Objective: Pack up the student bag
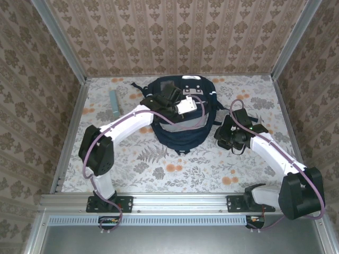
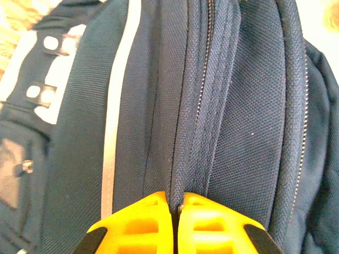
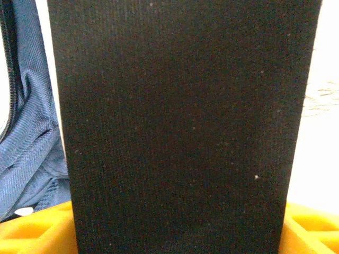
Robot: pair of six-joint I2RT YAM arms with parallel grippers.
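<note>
While the student bag (image 1: 180, 135) lies at the middle of the table's (image 1: 159, 169) far edge, the left gripper (image 2: 176, 203) is pinched together on a fabric fold beside its zipper (image 2: 203, 90), probably to steady the opening. The right gripper (image 1: 232, 138) clamps a flat black case (image 3: 175, 116) just beside the bag, likely for packing.

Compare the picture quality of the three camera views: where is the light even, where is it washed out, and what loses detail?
Top view: even light, with the backpack and the table pattern clear. Left wrist view: the backpack weave is sharp, but the upper corners are blown out to white. Right wrist view: the black case is dark and nearly featureless, and the table beside it is washed out.
</note>
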